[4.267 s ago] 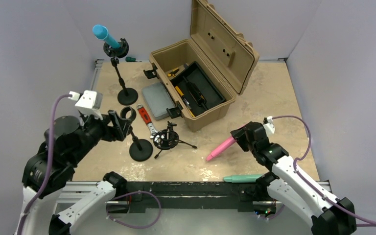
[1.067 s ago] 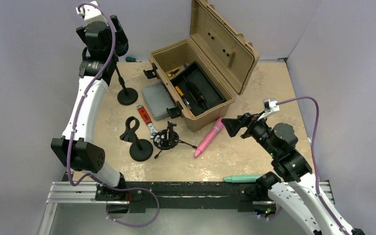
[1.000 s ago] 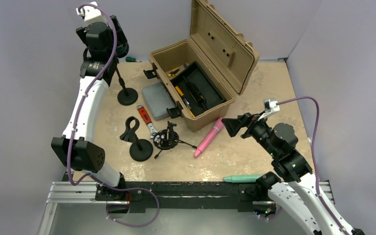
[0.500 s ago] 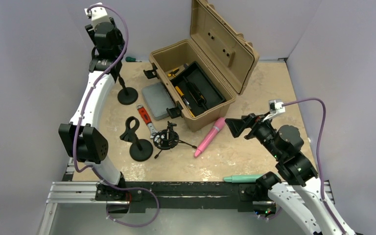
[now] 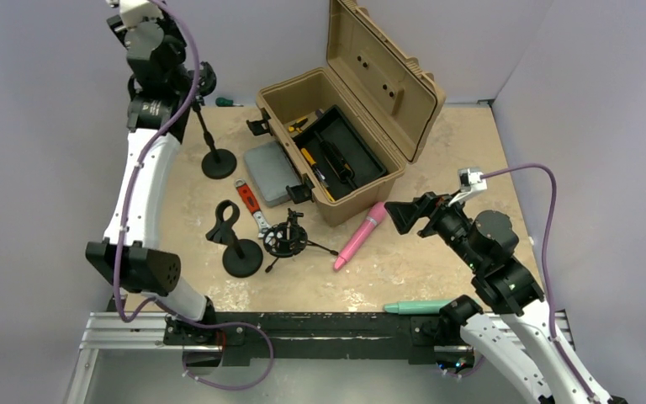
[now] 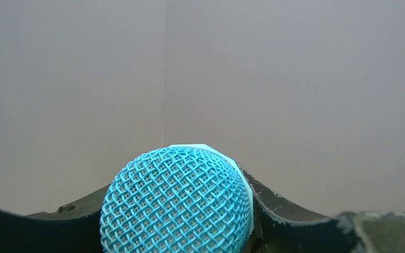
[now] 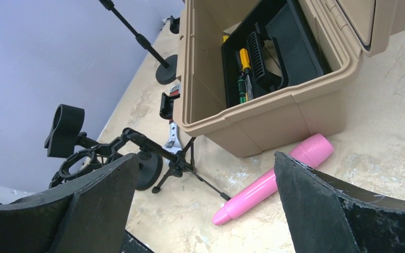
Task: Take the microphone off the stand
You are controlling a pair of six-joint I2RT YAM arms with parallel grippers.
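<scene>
On the tan table [image 5: 463, 143] the open toolbox [image 5: 362, 109] stood at the far middle, and the left arm reached high to the far-left corner, where the tall microphone stand [image 5: 219, 162] rose from its round base. The overhead view showed the clip end just right of the wrist but hid the microphone behind the wrist, so I could not tell whether the microphone was seated in the clip or already clear. In the wrist view the left gripper [image 6: 179, 232] had its fingers pressed against either side of the blue microphone [image 6: 176, 203], the mesh head filling the gap. I judged the extraction to be in hand: the next move called for drawing the microphone farther away without tipping the stand. The right gripper [image 7: 203, 184] hung spread wide and empty above the pink microphone [image 5: 359, 235], which lay just beside the toolbox
</scene>
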